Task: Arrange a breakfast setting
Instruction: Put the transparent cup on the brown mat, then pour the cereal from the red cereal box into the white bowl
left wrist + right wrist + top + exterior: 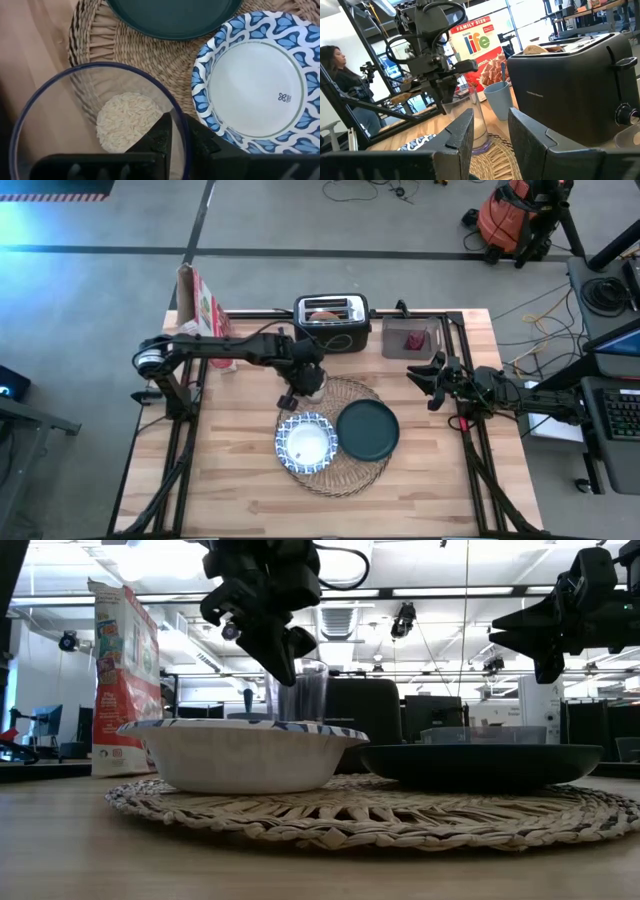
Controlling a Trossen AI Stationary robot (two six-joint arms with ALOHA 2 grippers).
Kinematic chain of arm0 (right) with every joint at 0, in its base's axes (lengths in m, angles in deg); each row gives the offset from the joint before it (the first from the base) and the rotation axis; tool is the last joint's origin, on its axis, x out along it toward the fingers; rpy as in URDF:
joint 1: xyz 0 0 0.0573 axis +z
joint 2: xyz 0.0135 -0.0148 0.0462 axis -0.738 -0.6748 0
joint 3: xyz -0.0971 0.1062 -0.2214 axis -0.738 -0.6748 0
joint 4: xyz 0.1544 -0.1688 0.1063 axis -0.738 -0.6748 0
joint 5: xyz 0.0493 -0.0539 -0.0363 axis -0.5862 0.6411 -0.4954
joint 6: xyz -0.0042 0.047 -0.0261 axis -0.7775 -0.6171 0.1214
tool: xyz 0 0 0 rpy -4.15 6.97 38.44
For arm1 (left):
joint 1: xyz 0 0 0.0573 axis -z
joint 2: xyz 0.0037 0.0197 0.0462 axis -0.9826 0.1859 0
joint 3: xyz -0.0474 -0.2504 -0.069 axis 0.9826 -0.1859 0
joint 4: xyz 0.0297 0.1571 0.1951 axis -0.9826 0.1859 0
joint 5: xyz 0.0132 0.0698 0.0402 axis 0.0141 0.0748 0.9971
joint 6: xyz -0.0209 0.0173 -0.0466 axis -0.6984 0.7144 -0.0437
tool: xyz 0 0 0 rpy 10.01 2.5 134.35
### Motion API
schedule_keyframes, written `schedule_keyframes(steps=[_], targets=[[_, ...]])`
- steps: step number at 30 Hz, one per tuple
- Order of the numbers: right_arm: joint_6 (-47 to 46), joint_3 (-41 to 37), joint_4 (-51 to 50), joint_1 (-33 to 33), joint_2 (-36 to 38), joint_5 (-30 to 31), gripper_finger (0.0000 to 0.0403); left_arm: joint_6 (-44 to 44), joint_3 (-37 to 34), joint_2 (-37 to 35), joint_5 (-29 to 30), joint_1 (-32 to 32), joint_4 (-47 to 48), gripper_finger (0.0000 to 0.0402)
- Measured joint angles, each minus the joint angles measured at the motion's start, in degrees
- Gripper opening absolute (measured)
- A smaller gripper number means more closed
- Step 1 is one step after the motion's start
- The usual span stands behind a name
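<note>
Woven straw comes first: the placemat (350, 815) lies nearest on the wooden surface (240, 490), with the blue-and-white bowl (240, 755) on its left part and the dark teal plate (480, 762) on its right, the two close together. Both look settled.

Behind the bowl, at the mat's far-left edge, is the clear glass (100, 125) with its white filling. The left gripper (175, 125) pinches the glass's rim from above, one jaw inside and one outside, narrowly set. The glass appears to straddle the mat's raised border, part over straw and part over bare wood; whether its base is already down cannot be told.

That is the main risk. Released on the uneven border, the tall glass could rock or tip and spill towards the bowl. A jaw inside the rim could also drag the glass over if the arm lifts at a slant. A sideways move might knock the small blue cup (497, 102) just beyond.

Farther back stand the toaster (332, 315) and the cereal box (205, 310). A tray (430, 330) beside the toaster holds the small dark-red item (414, 340). The right gripper (425, 380) waits near it, off the mat, jaws partly apart and empty. A spoon handle is visible in the small blue cup.
</note>
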Motion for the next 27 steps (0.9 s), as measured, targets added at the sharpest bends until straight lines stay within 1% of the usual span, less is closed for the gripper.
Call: schedule_keyframes(steps=[4, 10, 14, 18, 24, 27], targets=[[0.0, 0.0, 0.0, 0.0, 0.0, 0.0, 0.0112, -1.77, 0.1, 0.14, 0.16, -0.02, 0.18, 0.0034], [0.0, 0.01, 0.0, 0.0, 0.0, 0.0, 0.0112, -3.0, 3.11, 0.11, -0.03, -0.02, 1.12, 0.0048], [0.0, 0.0, 0.0, 0.02, -0.01, 0.0, 0.0112, -3.17, 5.7, 0.07, -1.51, -0.02, 4.19, 0.0059], [0.0, 0.01, 0.0, 0.01, 0.0, 0.0, 0.0112, -4.49, 7.84, 0.05, -1.75, -0.02, 8.1, 0.0068], [0.0, 0.02, 0.0, 0.02, 0.0, 0.0, 0.0112, -6.51, 11.86, -0.74, -1.24, -0.14, 13.73, 0.0069], [0.0, 0.0, 0.0, 0.02, 0.0, 0.0, 0.0112, -7.99, 13.15, -2.34, -1.27, -0.22, 14.38, 0.0069]])
